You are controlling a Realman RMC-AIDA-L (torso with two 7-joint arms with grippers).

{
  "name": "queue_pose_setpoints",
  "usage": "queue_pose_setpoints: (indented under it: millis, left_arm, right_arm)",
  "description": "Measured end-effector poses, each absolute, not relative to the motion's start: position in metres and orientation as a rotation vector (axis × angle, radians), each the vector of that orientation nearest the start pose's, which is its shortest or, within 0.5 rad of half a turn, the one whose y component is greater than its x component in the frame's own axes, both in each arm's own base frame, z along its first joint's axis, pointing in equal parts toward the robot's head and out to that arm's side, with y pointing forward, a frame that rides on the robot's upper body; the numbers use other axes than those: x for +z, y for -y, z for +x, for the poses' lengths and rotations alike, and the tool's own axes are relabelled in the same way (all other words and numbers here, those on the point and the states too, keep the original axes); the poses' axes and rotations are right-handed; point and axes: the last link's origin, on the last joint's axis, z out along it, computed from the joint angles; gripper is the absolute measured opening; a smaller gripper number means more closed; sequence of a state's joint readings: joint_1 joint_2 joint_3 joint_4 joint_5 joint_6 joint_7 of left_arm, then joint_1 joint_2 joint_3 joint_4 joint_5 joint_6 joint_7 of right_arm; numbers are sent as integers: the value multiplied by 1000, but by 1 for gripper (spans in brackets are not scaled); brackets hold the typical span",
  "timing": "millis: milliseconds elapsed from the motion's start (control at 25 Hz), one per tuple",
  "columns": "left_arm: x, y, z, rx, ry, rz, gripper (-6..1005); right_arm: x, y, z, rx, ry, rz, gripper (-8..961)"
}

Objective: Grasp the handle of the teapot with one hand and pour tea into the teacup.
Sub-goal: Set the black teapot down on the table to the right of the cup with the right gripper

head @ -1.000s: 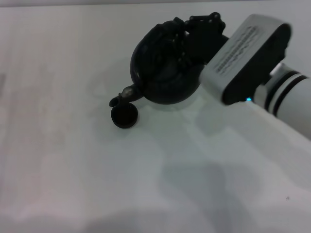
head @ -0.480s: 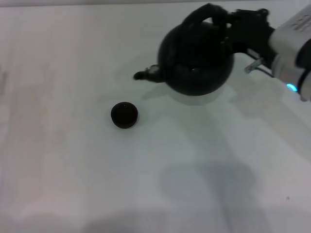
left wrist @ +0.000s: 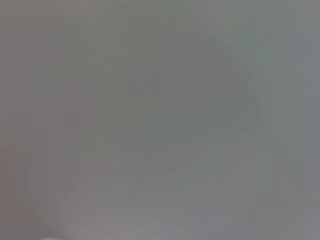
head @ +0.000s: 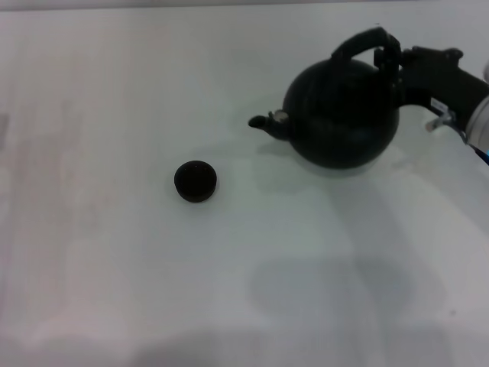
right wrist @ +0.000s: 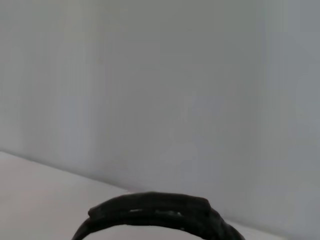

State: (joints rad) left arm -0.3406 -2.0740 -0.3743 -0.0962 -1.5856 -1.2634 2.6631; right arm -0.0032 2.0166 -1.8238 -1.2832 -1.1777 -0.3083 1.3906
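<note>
White table; right claw clamped on upright teapot's handle.

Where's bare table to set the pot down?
Bare table lies left of and in front of the teacup, and between it and the teapot. The crowded spot is the far right, where the right gripper holds the handle.

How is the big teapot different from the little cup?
The teapot is far bigger than the teacup. The teapot has a spout and an arched handle; the teacup has neither. The right gripper holds the teapot's handle; the teacup stands alone, untouched. Both are round and dark.
</note>
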Motion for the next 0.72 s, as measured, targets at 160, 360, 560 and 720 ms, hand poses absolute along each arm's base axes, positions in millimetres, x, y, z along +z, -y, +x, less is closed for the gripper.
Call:
queue_pose_setpoints:
  millis: [160,360,560,720]
  left_arm:
    - [21,-282,-388,-872,887,-1192,861]
    - [20,-281,-388,-872,891,-1192,861]
    - [19,-280,-388,-874,894,-1195,861]
    - [18,-280,-388,-875,895,-1199,861]
  right_arm:
    - [-19,-315,265,463,-703,-2074,183]
    - [-25,-315,276,433,-729,-2083,189]
    - [-25,-315,276,432,-729,-2083,195]
    - [-25,-314,279,428,-740,-2079,200]
